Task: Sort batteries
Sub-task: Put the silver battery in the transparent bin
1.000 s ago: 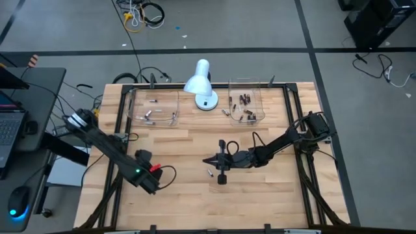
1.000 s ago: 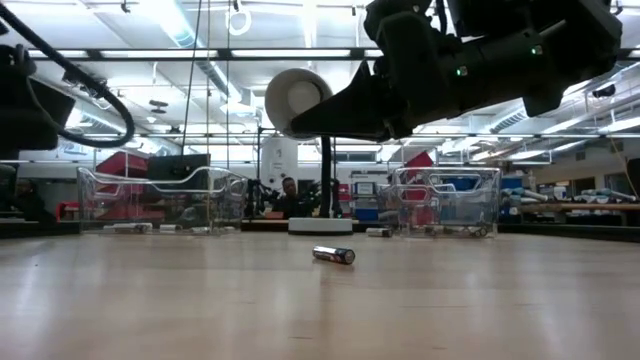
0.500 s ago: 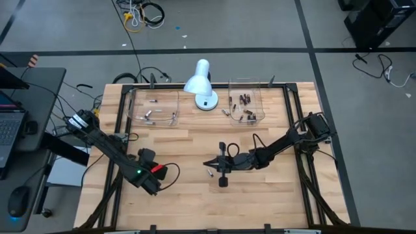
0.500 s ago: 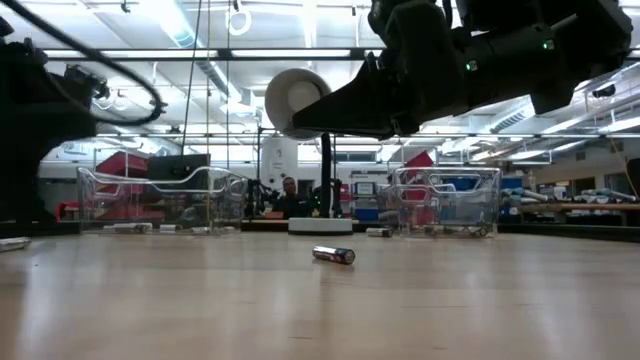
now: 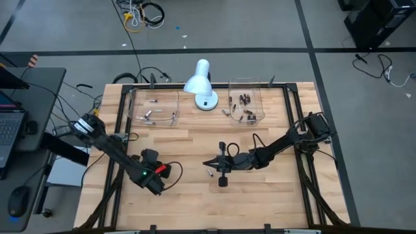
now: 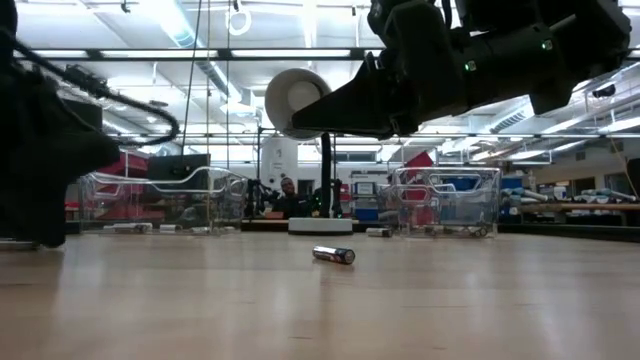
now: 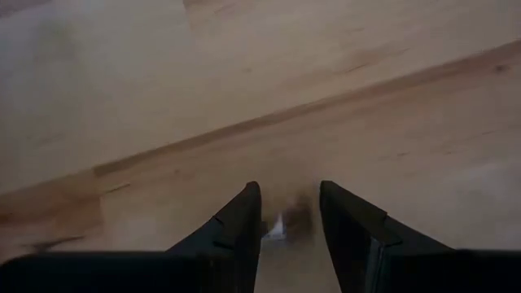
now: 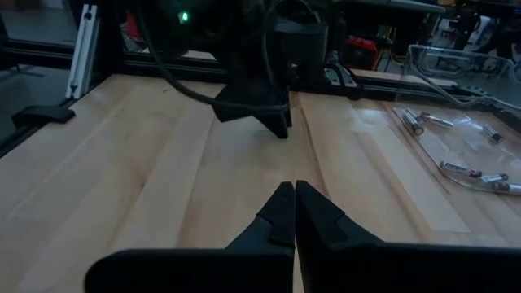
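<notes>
The left gripper (image 7: 290, 213), at the table's seven o'clock, is low over a small battery (image 7: 295, 221), its fingers part open. The right gripper (image 5: 209, 161), fingers pressed together, hovers over a loose battery (image 6: 333, 255) near centre. Risk: the tiny cylinder slipping during carry.

The counter (image 5: 195, 140) is pale wood in light planks with darker seams. The lamp (image 5: 199, 79) is white. Both trays (image 5: 155, 107) are clear. Just beside the black right gripper (image 5: 207, 162) lies a dark, silver-ended battery (image 6: 333, 255).
</notes>
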